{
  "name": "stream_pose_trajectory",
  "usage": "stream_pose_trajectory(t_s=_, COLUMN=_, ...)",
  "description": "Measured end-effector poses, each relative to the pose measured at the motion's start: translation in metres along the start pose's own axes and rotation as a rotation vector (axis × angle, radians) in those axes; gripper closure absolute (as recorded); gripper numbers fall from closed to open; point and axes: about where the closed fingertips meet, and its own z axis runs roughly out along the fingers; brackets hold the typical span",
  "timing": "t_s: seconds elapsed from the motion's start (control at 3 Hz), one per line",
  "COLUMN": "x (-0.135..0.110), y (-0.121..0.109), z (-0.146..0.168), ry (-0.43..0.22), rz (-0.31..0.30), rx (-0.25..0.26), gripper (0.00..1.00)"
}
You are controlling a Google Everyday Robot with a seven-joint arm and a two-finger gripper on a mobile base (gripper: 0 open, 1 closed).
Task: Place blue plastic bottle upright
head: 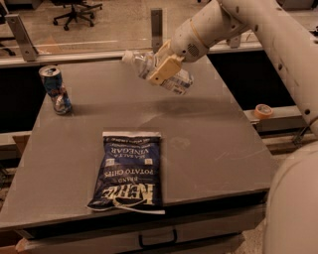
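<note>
An office-like lab: swivel chair (75,12), glass partition (94,31), grey worktable (213,139) beneath the raised hand (161,69).

Cream-white robot arm (268,30), tan-padded gripper (158,71) above far side of table, clamped round clear ribbed plastic bottle (180,82): white screw cap, white label with dark print. Matte grey tabletop (213,139), faint pale smudges. Flat chip bag (130,171): dark blue, white lettering, white strip along each end. Short drink can (55,89): blue pattern with white and reddish patches, silver top. Orange-tan tape roll (262,110) on grey ledge at right. Black office chair (74,10) on beige floor behind.
</note>
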Motion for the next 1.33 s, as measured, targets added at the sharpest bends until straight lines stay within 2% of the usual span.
stream_pose_trajectory(t_s=0.33, x=-0.033, y=-0.004, z=-0.023, ry=-0.290, rz=-0.011, rx=0.044, gripper=1.00)
stream_pose_trajectory(t_s=0.67, x=-0.054, y=0.004, z=-0.026, ry=-0.361, rz=-0.012, rx=0.022, gripper=1.00)
stream_pose_trajectory(t_s=1.0, x=-0.052, y=0.004, z=-0.026, ry=-0.358, rz=-0.012, rx=0.024, gripper=1.00)
stream_pose_trajectory(t_s=1.33, x=-0.043, y=0.011, z=-0.034, ry=-0.414, rz=0.006, rx=0.054, gripper=1.00)
